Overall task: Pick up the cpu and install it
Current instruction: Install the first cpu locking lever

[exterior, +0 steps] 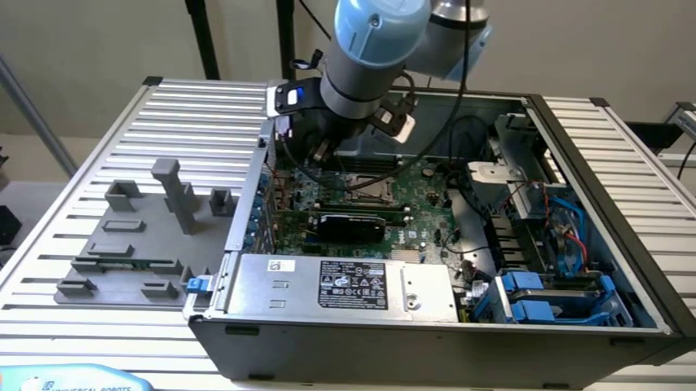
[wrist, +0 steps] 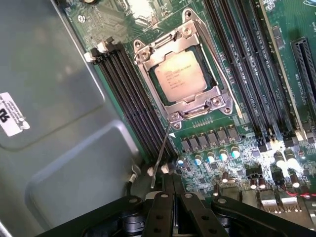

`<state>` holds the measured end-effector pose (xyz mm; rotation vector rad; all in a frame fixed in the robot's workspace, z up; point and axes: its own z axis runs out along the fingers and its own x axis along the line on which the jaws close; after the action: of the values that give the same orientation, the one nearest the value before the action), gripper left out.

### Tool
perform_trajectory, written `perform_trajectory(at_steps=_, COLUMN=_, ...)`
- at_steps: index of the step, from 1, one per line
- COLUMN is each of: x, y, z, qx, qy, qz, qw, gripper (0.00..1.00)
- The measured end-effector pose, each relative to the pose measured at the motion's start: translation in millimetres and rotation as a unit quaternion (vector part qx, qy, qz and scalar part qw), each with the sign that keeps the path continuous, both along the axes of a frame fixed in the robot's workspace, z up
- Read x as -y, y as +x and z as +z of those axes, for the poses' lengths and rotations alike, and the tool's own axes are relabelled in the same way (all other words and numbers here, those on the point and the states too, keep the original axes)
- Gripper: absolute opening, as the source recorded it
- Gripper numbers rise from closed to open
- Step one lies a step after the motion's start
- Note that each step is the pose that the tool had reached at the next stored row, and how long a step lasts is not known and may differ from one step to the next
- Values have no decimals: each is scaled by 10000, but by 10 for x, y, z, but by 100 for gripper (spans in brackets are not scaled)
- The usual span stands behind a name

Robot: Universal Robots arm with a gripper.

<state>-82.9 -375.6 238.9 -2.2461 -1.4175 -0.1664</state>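
Cpu (wrist: 180,81) is seated in the socket (wrist: 143,54), in the far part of the case (exterior: 435,342). The hand (wrist: 173,200) is held shut and empty close by, so the thin lever (wrist: 160,153) could be snagged and bent.

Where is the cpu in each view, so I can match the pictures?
Exterior view: the cpu sits in the socket on the motherboard, just beneath the arm.
Wrist view: the cpu lies inside the socket's metal frame.
Shared landmark: the black memory slots beside the socket.
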Motion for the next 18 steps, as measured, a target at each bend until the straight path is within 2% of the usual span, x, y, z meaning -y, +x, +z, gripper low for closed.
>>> perform_trajectory(at_steps=3, x=-19, y=-2, z=-54, qx=1, qy=-1, qz=28, qw=10000, gripper=11)
perform_trajectory(at_steps=7, x=-99, y=-2, z=-120, qx=9, qy=6, qz=55, qw=10000, gripper=11)
perform_trajectory(at_steps=9, x=-121, y=-1, z=-129, qx=10, qy=35, qz=66, qw=10000, gripper=11)
perform_trajectory(at_steps=11, x=-122, y=-1, z=-129, qx=10, qy=81, qz=75, qw=9999, gripper=11)
perform_trajectory(at_steps=12, x=-119, y=-2, z=-129, qx=10, qy=90, qz=75, qw=9999, gripper=11)
perform_trajectory(at_steps=16, x=-113, y=-2, z=-129, qx=16, qy=101, qz=75, qw=9999, gripper=11)
perform_trajectory(at_steps=18, x=-110, y=-1, z=-129, qx=46, qy=100, qz=76, qw=9999, gripper=11)
